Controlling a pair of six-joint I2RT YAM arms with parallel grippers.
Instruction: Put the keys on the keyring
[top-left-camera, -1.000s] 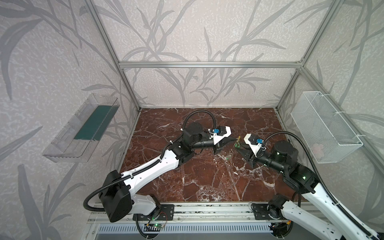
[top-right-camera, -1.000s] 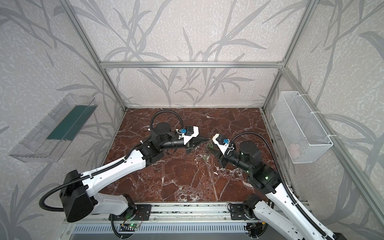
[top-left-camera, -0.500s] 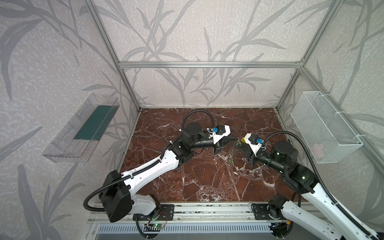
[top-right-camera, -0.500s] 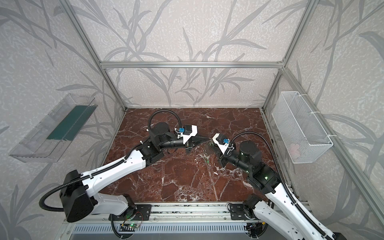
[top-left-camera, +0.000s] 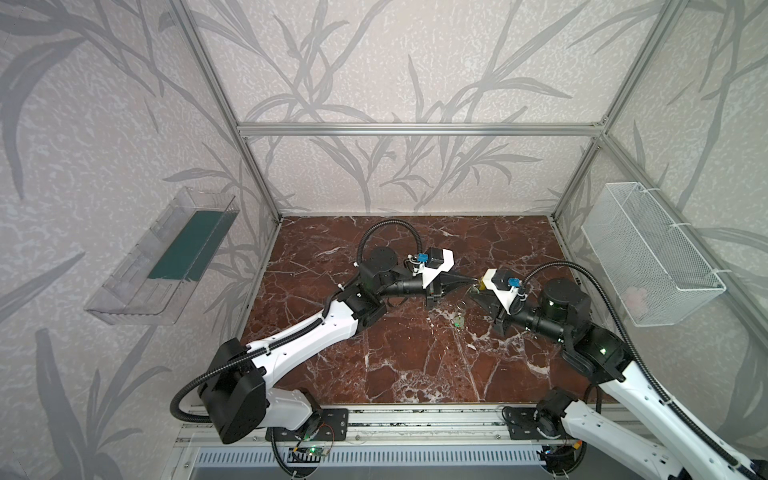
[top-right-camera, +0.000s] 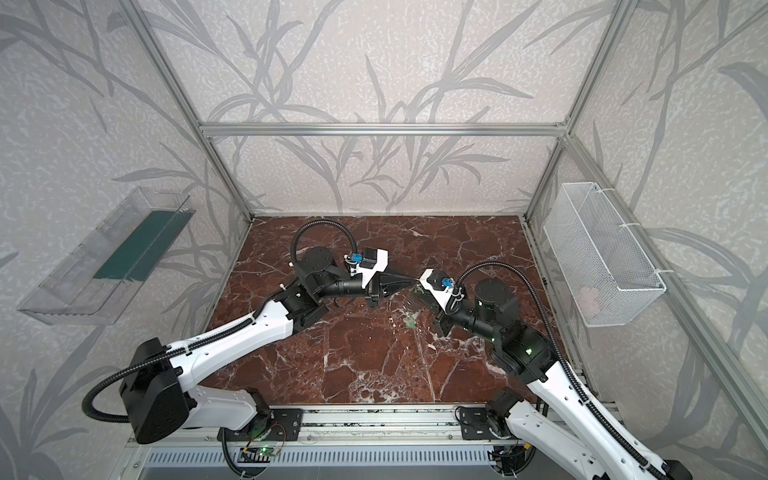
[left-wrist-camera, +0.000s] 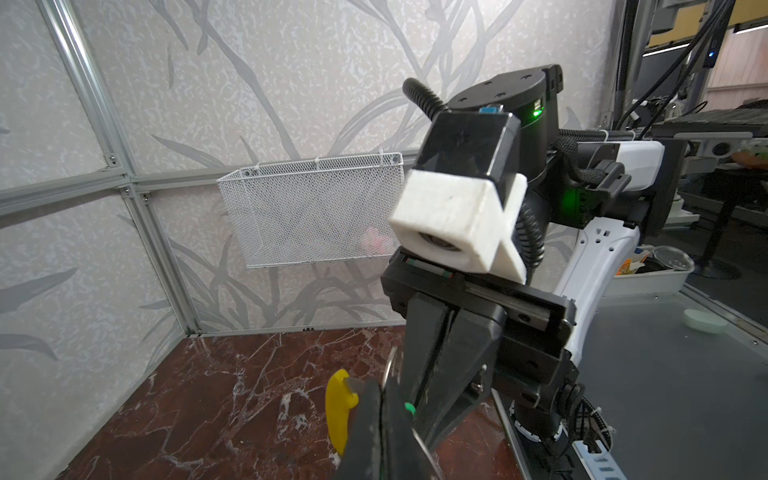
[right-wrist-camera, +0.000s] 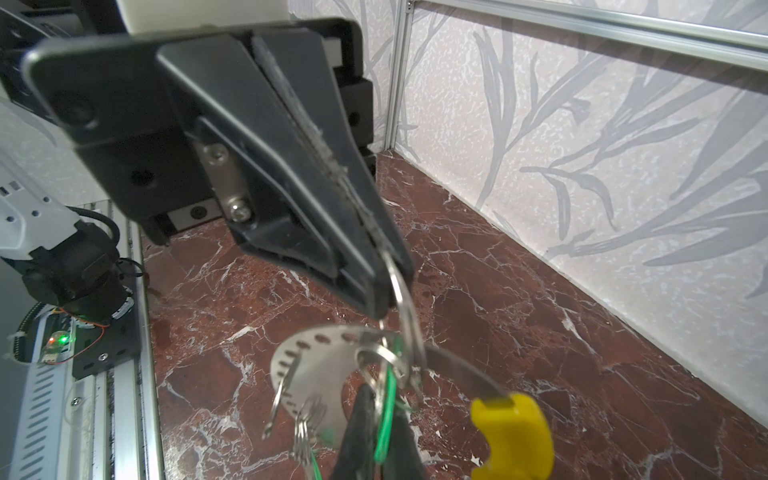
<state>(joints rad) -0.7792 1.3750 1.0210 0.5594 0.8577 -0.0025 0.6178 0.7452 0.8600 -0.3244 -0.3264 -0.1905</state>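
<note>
Left gripper (right-wrist-camera: 384, 299) tight on keyring (right-wrist-camera: 316, 357), right gripper (left-wrist-camera: 424, 415) on a key (right-wrist-camera: 384, 411) (seemingly, edge-on)

In both top views the keyring (top-left-camera: 476, 288) is too small to make out. In the right wrist view the keys (right-wrist-camera: 307, 424) are blurred, one green tag mostly hidden between the jaws of the right gripper (right-wrist-camera: 380, 419), cut off at the picture's edge.

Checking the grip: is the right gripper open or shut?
Shut: the right gripper pinches a green key tag, seen edge-on in its wrist view.
</note>
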